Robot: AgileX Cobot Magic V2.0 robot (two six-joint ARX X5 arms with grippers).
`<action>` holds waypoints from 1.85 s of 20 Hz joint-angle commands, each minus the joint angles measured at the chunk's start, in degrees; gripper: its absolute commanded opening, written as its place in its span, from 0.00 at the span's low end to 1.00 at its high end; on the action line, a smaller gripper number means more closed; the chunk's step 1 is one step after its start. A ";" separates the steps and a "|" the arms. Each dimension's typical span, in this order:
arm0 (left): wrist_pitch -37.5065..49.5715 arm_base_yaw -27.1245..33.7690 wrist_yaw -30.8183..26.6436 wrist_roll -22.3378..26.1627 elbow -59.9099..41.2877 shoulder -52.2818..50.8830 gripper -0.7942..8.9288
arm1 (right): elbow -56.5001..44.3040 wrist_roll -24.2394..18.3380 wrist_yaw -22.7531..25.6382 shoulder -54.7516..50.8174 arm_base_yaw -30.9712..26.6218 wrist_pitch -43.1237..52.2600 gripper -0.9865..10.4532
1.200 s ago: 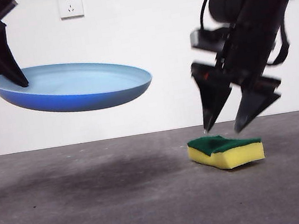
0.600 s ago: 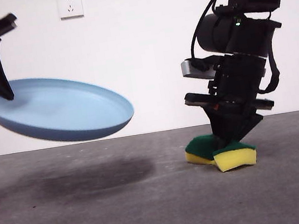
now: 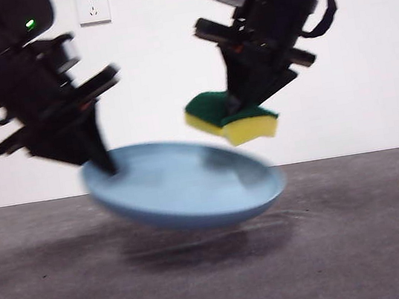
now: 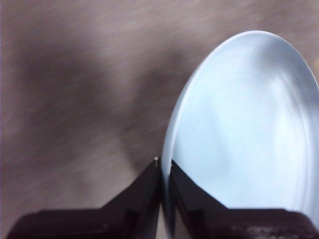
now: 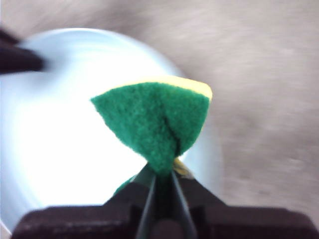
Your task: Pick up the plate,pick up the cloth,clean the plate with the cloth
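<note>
Grey table (image 3: 364, 245), wall sockets (image 3: 93, 7), airborne plate (image 3: 182, 186)

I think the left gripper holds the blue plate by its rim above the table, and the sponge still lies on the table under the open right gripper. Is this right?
Not quite. The front view shows the sponge lifted off the table, pinched in the right gripper above the plate. The left gripper does hold the plate by its rim in the air.
</note>
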 commanded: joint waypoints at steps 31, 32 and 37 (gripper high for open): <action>8.28 0.98 10.82 -8.98 -0.17 -0.04 0.07 | -0.17 -2.54 0.20 5.29 5.33 -15.85 0.07; 7.80 1.53 10.97 -8.98 -0.17 -0.04 0.07 | -0.17 -2.51 8.85 5.29 5.25 -17.68 0.07; 5.99 0.96 16.15 -8.52 -0.17 -0.04 0.07 | -0.15 -2.45 33.90 5.25 1.68 -2.08 0.07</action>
